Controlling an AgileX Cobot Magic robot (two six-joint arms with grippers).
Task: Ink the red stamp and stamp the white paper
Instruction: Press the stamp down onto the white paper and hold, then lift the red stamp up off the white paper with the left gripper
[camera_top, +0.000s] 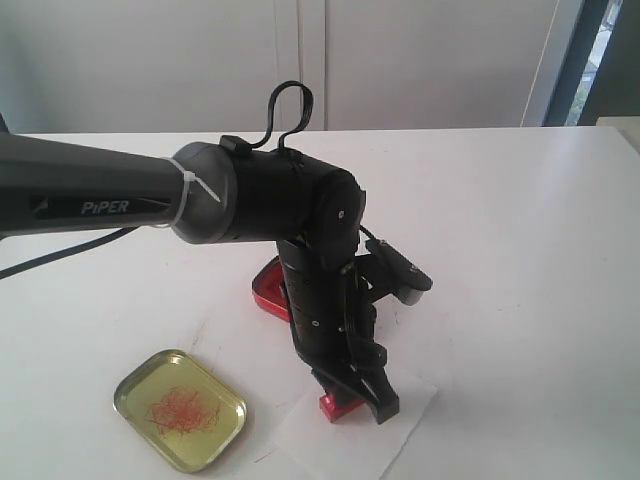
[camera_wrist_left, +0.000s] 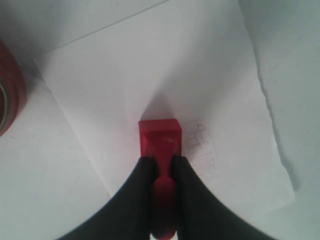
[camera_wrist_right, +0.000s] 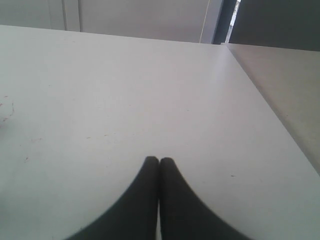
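Note:
My left gripper (camera_wrist_left: 163, 161) is shut on the handle of the red stamp (camera_wrist_left: 160, 137), whose block base rests on the white paper (camera_wrist_left: 150, 65). A faint print (camera_wrist_left: 201, 145) shows on the sheet beside the block. In the exterior view the left gripper (camera_top: 362, 392) points down at the red stamp (camera_top: 336, 406) on the white paper (camera_top: 330, 440) near the table's front edge. My right gripper (camera_wrist_right: 159, 161) is shut with nothing in it and hangs over bare tabletop; it is out of the exterior view.
An open gold tin lid (camera_top: 180, 409) with red smears lies left of the paper. The red ink tin (camera_top: 268, 292) sits behind the left arm, also at the edge of the left wrist view as the red tin (camera_wrist_left: 11, 95). The table edge (camera_wrist_right: 270, 105) runs beside the right gripper.

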